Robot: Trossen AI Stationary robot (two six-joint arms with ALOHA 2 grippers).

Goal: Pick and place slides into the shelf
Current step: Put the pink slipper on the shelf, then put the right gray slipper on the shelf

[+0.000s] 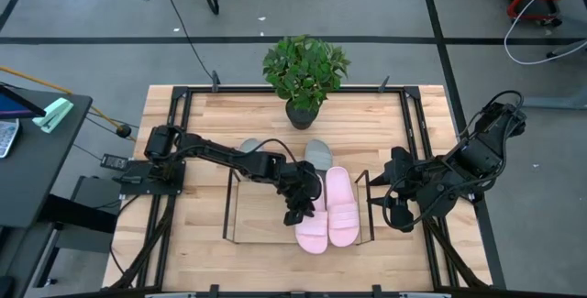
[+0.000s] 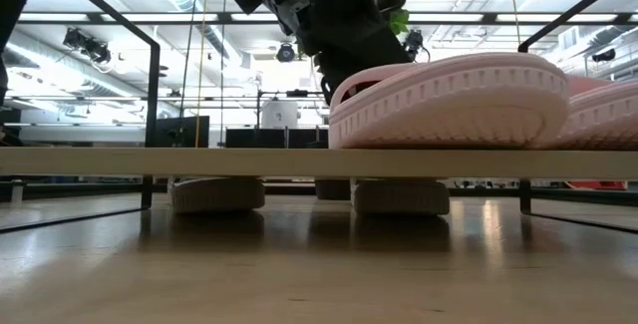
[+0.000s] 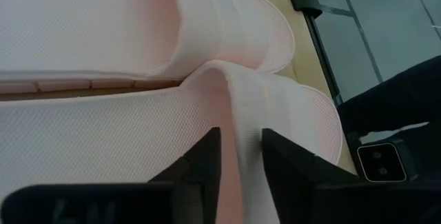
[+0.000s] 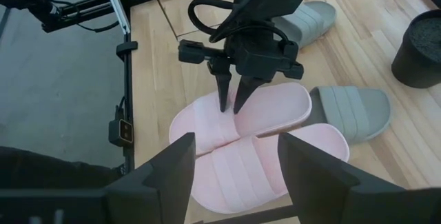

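Observation:
Two pale pink slides (image 1: 341,206) (image 1: 312,226) lie side by side, soles down, on the shelf's wood board (image 1: 261,215). In the low view, the pink slide (image 2: 449,105) rests on the board (image 2: 199,161). Two grey slides (image 1: 318,154) (image 1: 249,146) lie on the table at the shelf's far side; they show below the board as grey slides (image 2: 399,196) (image 2: 214,194). My left gripper (image 1: 298,208) stands over the left pink slide, opening at its strap. My right gripper (image 1: 378,202) hangs open at the shelf's right end, touching nothing. My left gripper has the strap (image 3: 241,141) of the left pink slide between its two parted fingers (image 3: 203,165), at the strap's edge (image 4: 232,110). The fingers come from above, pointing down. The slide lies flat with its sole on the shelf board, next to the other pink slide.
A potted plant (image 1: 304,69) stands at the table's far edge behind the shelf. The shelf's thin black wire frame (image 1: 229,202) rises around the board. Black table rails (image 1: 174,151) run along both sides. Bare wood lies left of the shelf.

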